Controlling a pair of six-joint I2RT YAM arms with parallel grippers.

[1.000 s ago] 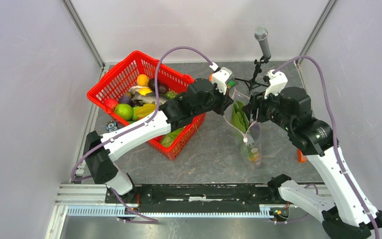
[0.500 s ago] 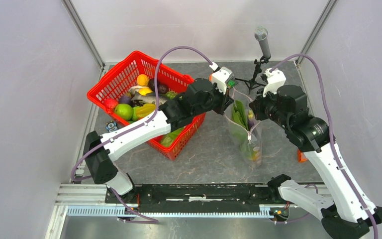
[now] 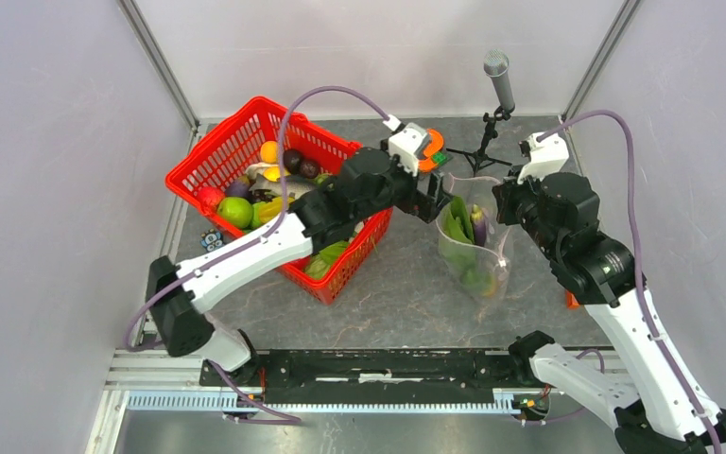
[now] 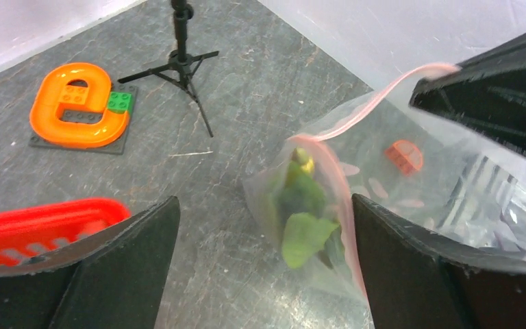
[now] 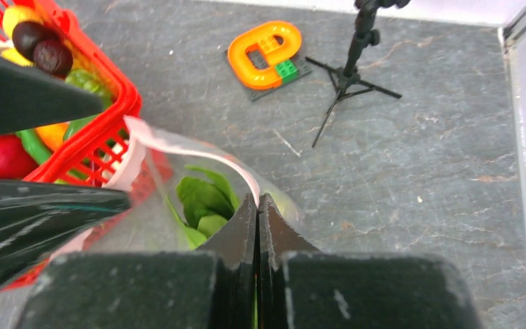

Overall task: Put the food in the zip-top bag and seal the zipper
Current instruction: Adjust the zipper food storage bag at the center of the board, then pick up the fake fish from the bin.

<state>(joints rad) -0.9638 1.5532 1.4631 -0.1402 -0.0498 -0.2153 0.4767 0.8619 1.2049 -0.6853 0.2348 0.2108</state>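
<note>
Zip-top bag [image 3: 473, 251] stands on the bench [image 5: 418, 171] beside the red basket [image 3: 246, 123] with green food [image 5: 202, 199] inside, right gripper [image 5: 257, 205] clenched on the zipper [image 5: 198, 152], left gripper [image 4: 264, 205] released over the mouth; best anchor the other end with left, then slide right along a taut strip.

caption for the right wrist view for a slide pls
Closed right hand pinching the zipper of the zip-top bag, leafy greens inside, red basket beside it.
</note>
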